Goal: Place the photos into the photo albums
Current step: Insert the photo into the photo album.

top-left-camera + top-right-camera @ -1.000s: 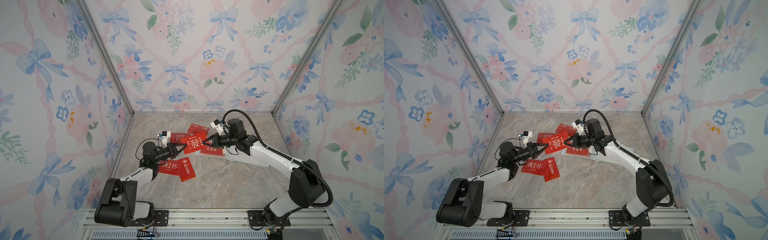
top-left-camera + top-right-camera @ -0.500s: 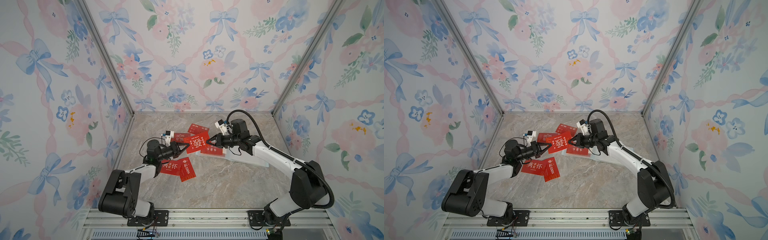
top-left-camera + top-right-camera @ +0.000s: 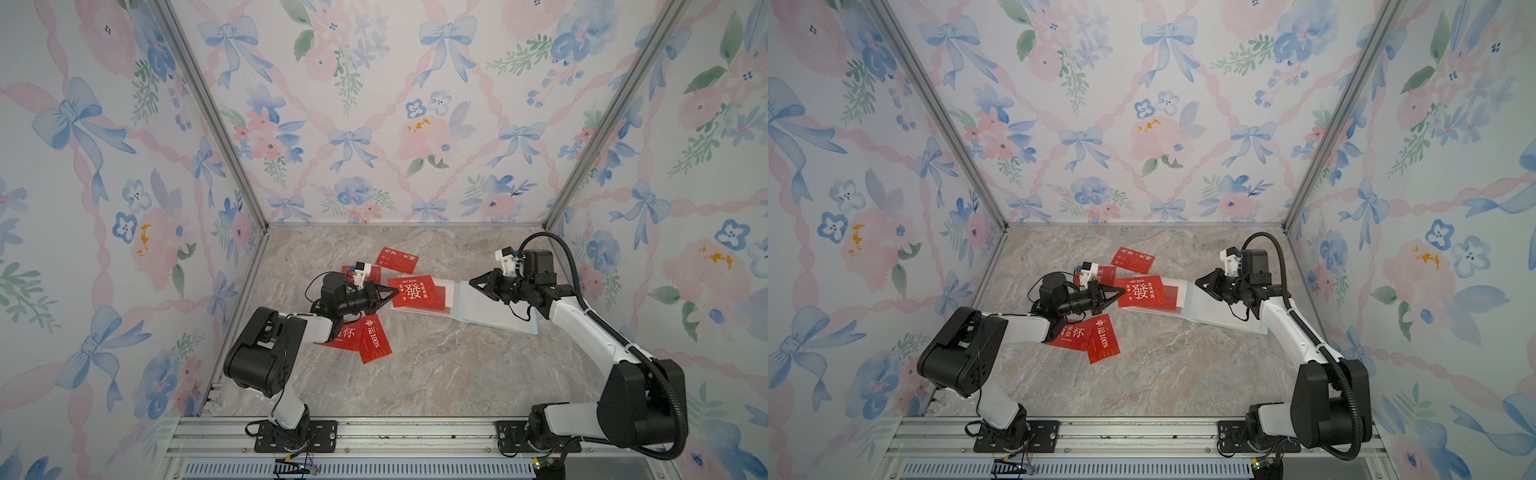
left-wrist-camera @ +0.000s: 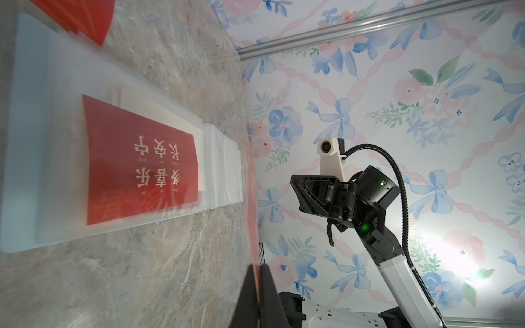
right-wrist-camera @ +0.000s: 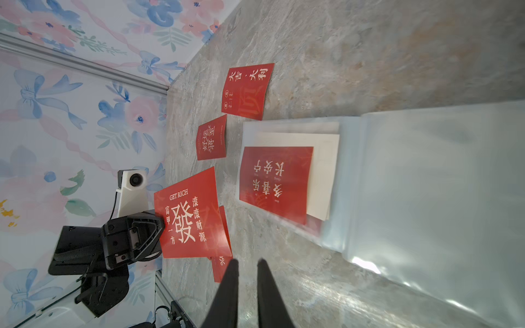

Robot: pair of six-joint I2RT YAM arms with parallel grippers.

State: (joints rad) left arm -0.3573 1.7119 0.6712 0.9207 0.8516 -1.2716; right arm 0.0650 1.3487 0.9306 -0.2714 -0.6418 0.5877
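My left gripper (image 3: 396, 292) (image 3: 1122, 291) is shut on the left edge of a red photo (image 3: 417, 293) (image 3: 1143, 292) (image 5: 187, 215) with a large white character. It holds the photo above the table, over the album's left end. In the left wrist view the gripper (image 4: 259, 266) pinches the photo edge-on. The pale-blue photo album (image 3: 492, 311) (image 3: 1223, 309) (image 5: 426, 184) lies open, with a red photo (image 4: 142, 162) (image 5: 275, 181) and a cream card (image 5: 324, 170) in its clear sleeve. My right gripper (image 3: 471, 283) (image 5: 245, 261) hovers over the album, jaws slightly open and empty.
Loose red photos lie on the marble: one at the back (image 3: 397, 259) (image 5: 247, 91), one behind the left wrist (image 5: 211, 137), and two overlapping near the left arm (image 3: 347, 334) (image 3: 374, 340). Floral walls close in on three sides.
The right gripper has parted its jaws and drawn back to the right, away from the held photo. The left gripper has carried that photo to the right, toward the album.
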